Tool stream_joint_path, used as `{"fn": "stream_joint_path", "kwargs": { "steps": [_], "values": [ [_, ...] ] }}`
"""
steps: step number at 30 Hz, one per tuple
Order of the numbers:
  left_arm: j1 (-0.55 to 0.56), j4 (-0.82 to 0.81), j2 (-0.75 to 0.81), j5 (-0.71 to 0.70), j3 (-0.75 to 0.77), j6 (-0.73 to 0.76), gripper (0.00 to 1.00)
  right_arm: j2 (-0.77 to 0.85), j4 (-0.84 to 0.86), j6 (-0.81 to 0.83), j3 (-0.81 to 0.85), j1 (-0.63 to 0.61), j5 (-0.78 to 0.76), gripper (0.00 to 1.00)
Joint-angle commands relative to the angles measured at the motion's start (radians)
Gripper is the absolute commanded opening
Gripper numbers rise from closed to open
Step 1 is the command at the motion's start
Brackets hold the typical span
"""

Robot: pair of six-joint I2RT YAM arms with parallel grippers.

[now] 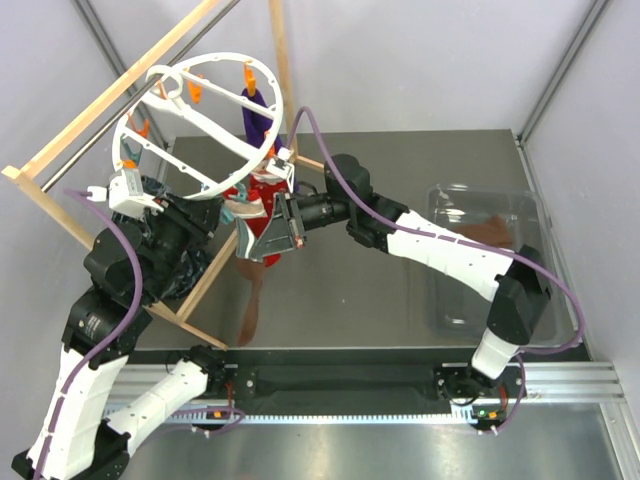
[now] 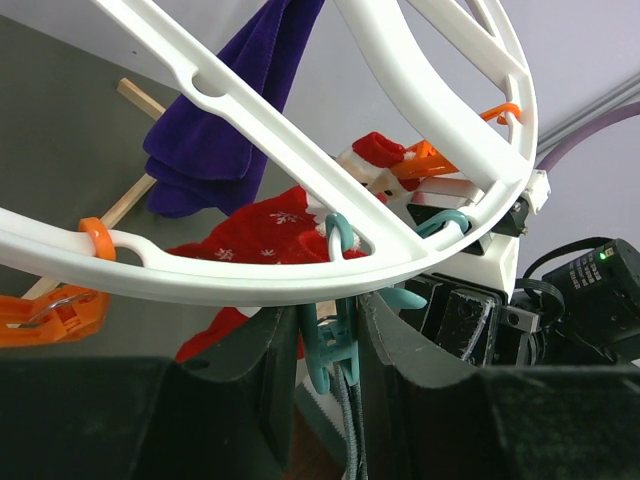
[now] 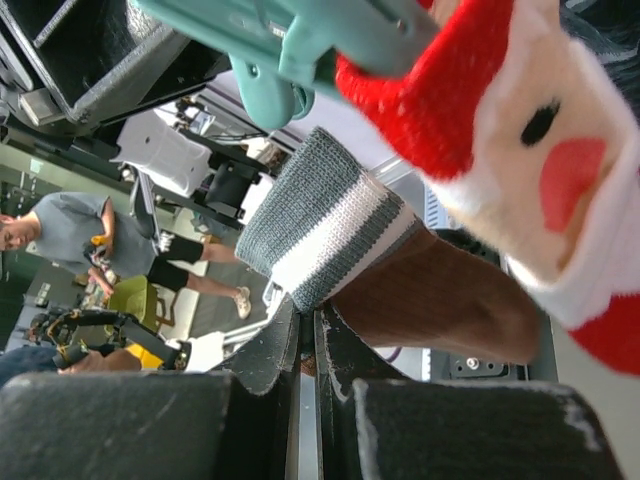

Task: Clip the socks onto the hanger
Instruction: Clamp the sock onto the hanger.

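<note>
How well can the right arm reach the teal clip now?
Probably yes: the right pincer, shut on the brown sock, sits close to the teal clip, with only that sock's cuff between.

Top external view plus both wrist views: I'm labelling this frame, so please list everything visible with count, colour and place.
hanger: one, white, tilted at back left
orange clips: several, around hanger rim
teal clips: at least two, under hanger rim
purple sock: at least one, hanging at hanger's far side
Santa sock: one, red, below hanger
brown sock: one, grey-white cuff, beside Santa sock
clear bin: one, table's right
wooden frame: one, pale, back left
table: one, grey
left gripper: black, shut on teal clip
right gripper: black, shut on brown sock
</note>
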State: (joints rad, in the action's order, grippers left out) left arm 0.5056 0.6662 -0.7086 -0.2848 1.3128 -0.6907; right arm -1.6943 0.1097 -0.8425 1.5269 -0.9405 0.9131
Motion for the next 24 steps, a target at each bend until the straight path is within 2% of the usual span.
{"fn": "stream_joint_path", "kwargs": {
  "steps": [1,24],
  "values": [
    [0.001,0.004,-0.002,0.047,0.028,-0.009,0.00,-0.008,0.108,-0.036,0.052,-0.018,0.004,0.00],
    [0.001,0.013,0.011,0.032,0.037,0.000,0.00,-0.056,0.166,-0.093,0.084,-0.029,-0.003,0.00]
  ]
}}
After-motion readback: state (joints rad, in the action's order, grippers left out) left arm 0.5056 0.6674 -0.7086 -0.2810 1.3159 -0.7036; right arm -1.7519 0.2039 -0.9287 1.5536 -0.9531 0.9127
